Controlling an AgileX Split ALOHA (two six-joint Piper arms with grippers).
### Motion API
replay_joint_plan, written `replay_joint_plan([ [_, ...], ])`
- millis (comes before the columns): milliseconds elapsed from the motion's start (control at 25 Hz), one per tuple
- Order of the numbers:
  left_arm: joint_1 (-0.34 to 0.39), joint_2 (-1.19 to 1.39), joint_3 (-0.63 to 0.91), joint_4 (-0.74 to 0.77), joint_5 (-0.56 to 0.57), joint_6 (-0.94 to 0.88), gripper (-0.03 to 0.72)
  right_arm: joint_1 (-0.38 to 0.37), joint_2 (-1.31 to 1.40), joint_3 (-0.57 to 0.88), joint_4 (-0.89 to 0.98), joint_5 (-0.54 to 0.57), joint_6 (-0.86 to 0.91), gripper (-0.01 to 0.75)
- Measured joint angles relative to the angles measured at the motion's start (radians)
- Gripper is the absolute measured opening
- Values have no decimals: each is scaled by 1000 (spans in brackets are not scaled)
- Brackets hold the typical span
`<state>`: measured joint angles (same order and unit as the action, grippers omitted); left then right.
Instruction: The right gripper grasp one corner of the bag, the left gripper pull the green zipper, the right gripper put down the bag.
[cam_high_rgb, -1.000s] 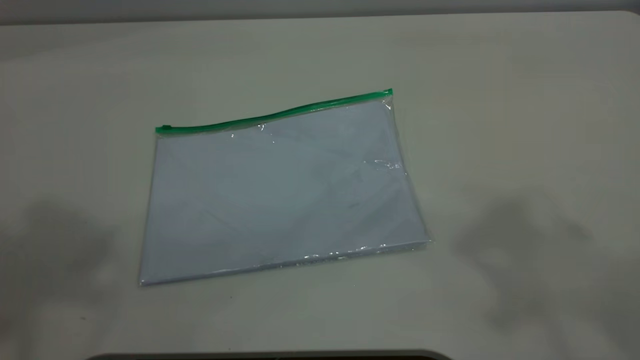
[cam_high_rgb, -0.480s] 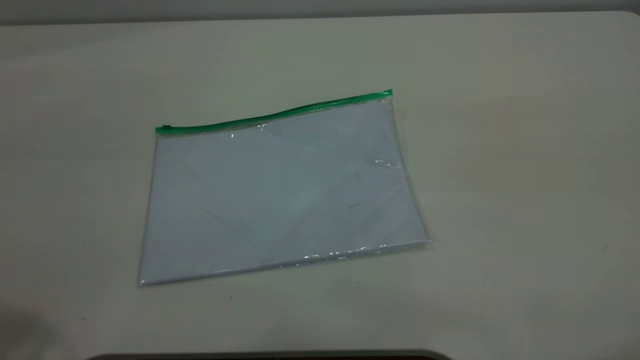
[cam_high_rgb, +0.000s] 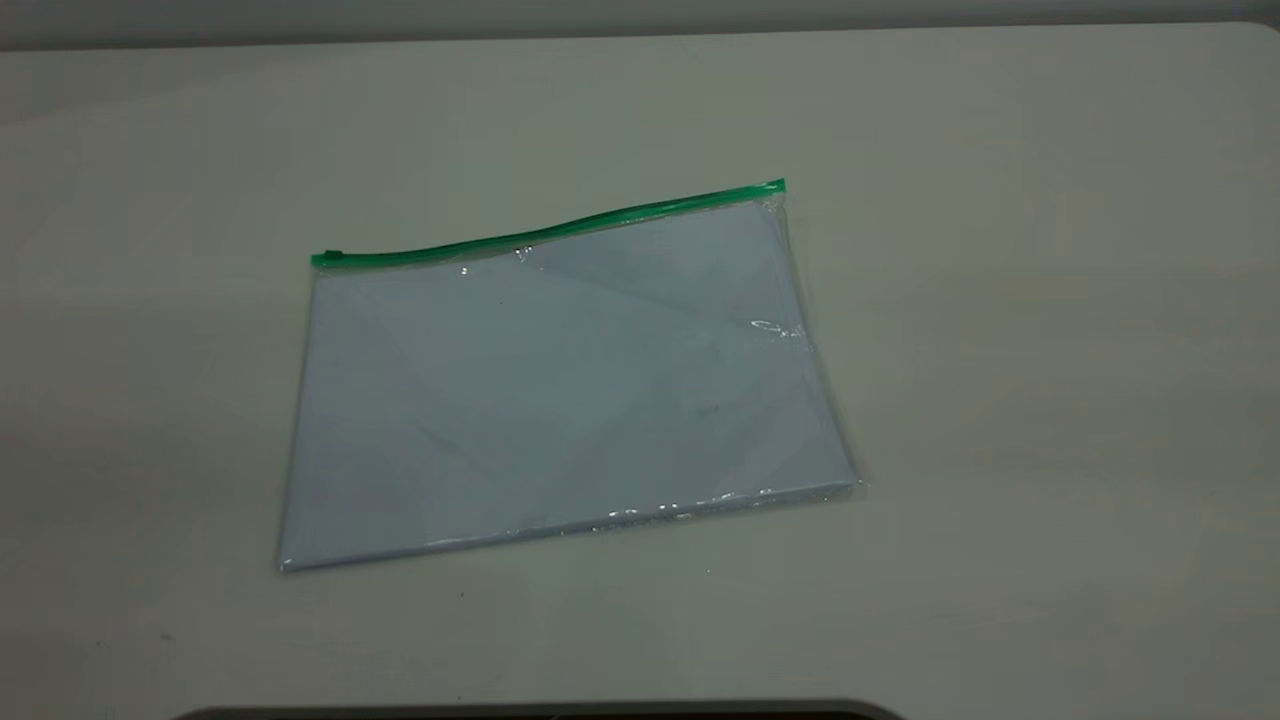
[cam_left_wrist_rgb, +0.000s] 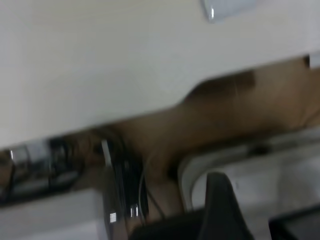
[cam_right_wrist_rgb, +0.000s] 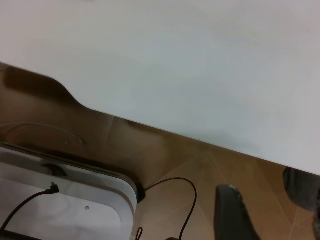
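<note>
The bag (cam_high_rgb: 565, 385) lies flat on the desk (cam_high_rgb: 1050, 300), mid-frame in the exterior view, a bit left of centre and slightly rotated. The green zipper (cam_high_rgb: 545, 231) runs along its upper edge, with the slider tab (cam_high_rgb: 333, 257) at the upper-left end. The corner of the bag (cam_high_rgb: 778, 187) at the upper right lies free, nothing touching it. Neither arm shows in the exterior view. Left wrist view: one dark finger (cam_left_wrist_rgb: 220, 210) at the bottom edge beyond the desk's rim, bag corner at the top edge; fingers' state can't tell. Right wrist view: one dark finger (cam_right_wrist_rgb: 234, 215) at the bottom, floor and a black cable (cam_right_wrist_rgb: 172, 200) below; can't tell either.
</note>
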<state>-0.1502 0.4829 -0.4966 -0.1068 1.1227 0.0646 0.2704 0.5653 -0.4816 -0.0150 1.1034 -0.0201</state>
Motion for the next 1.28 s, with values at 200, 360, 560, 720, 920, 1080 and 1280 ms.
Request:
replay_joint_plan([
  [200,0,-102,6,0,-7,0,537,0,0,0,-1,-2,0,423],
  [360,0,-179,6,0,-3,0,537,0,0,0,-1,-2,0,422],
  [560,0,-269,6,0,1,0,537,-62,-43,0,9,-3,0,422],
  [720,41,-339,6,-5,8,0,537,-216,-171,0,15,-2,0,422],
  [920,151,-405,6,-8,14,-1,537,-257,-411,0,15,7,1,422],
  [1080,183,-490,6,-14,18,-1,537,-257,-572,0,15,18,1,422],
  [1280,186,-502,6,-21,24,-1,537,-257,-582,0,15,25,0,421],
])
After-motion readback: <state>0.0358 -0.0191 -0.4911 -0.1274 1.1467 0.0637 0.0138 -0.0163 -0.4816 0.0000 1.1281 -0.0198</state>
